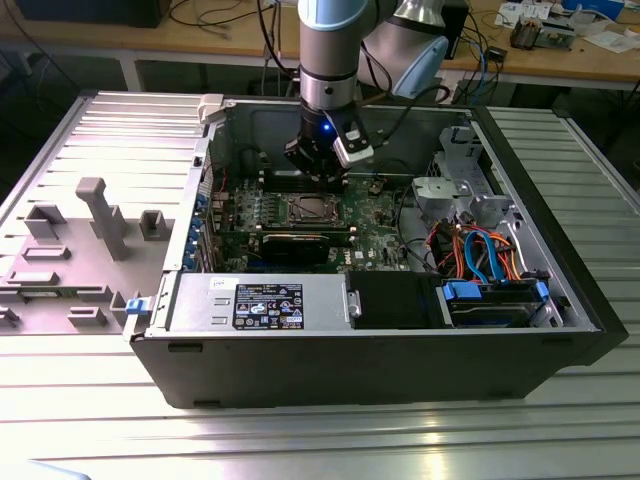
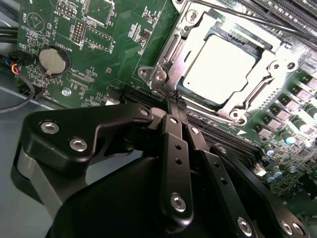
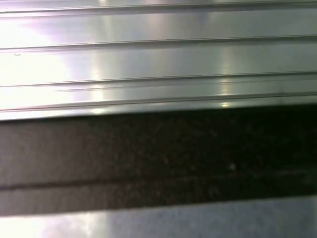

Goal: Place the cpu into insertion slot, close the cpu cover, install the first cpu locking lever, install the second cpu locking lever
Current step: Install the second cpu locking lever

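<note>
Fingers (image 2: 174, 148) of the hand (image 2: 174, 105) are pressed together, holding nothing, tips at the cover (image 2: 198, 37) edge. The cpu (image 2: 220, 67) sits in its slot just past them, cover down.

Cut off at the frame's upper edge in the exterior view: the robot arm (image 1: 327, 50). Too small there to tell apart: cpu cover (image 1: 312, 210) and whatever sits within it. In the second wrist view, washed out by glare: top of the cpu (image 2: 220, 67); hidden beneath it, the insertion slot. Running out of frame: claw (image 2: 174, 105) body and green motherboard (image 2: 114, 54). Blurred beyond identifying in the first wrist view: a dark band (image 3: 158, 158) under ribbed metal (image 3: 158, 54).
</note>
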